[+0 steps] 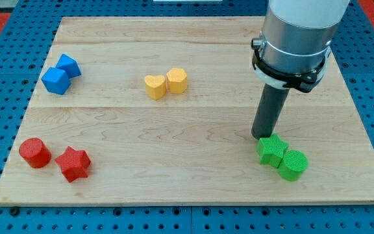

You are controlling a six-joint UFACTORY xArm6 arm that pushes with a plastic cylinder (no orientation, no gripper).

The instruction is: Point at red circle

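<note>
Camera view: my tip [260, 136] sits lower right of frame, touching the green star [272, 149]. No gripper, just a rod. Red circle [34, 153] is far lower left — long run leftward across the table [193, 117].

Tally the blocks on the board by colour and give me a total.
Blue: 2, the blue cube and blue block
Yellow: 2, the yellow heart and yellow hexagon
Red: 2, the red circle and red star
Green: 2, the green star and green circle
Total: 8

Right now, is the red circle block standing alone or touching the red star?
Alone, narrowly: the red circle shows a thin strip of board before the red star. My tip is far off, beside the green blocks.
</note>
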